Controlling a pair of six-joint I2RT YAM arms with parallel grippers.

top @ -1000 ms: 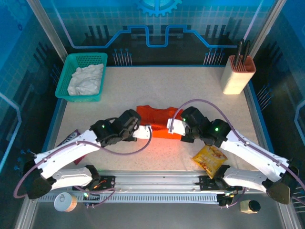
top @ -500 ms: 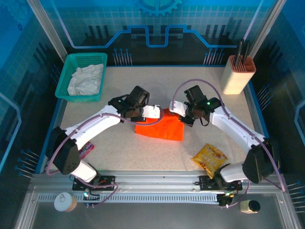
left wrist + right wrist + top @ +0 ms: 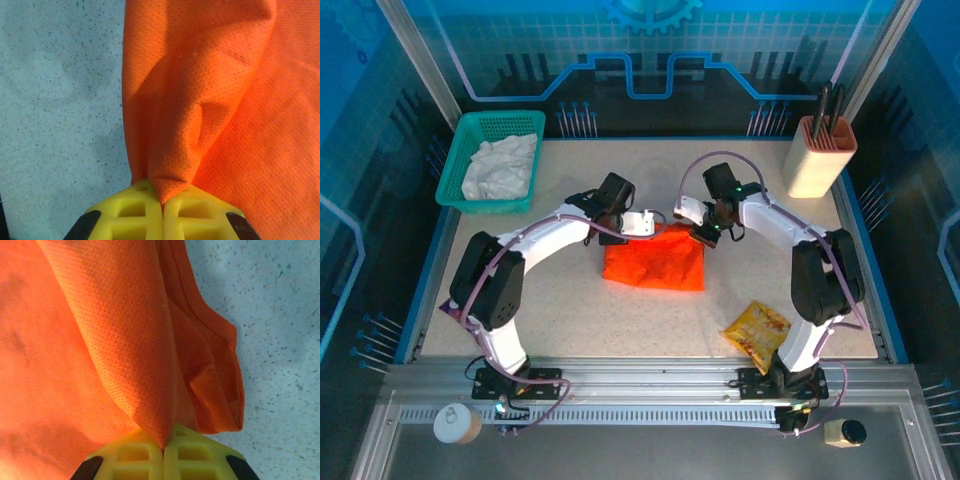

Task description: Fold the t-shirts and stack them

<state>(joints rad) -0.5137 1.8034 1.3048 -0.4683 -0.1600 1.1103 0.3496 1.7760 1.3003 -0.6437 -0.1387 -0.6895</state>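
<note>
Left gripper (image 3: 162,204) and right gripper (image 3: 164,446) each pinched a far corner of the orange t-shirt (image 3: 655,268), centre of the table (image 3: 580,322). Thin bites (slick mesh, likely): uneven pulling could slip a corner, skewing the fold

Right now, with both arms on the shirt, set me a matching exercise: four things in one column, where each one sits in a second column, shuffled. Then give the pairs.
Things
1. orange t-shirt
2. white t-shirt
3. snack packet
4. beige holder

Places
A. far right corner of the table
B. crumpled in the green basket
C. mid-table, far edge pinched by the left gripper and the right gripper
D. near edge, on the right side

Pairs: 1-C, 2-B, 3-D, 4-A
</note>
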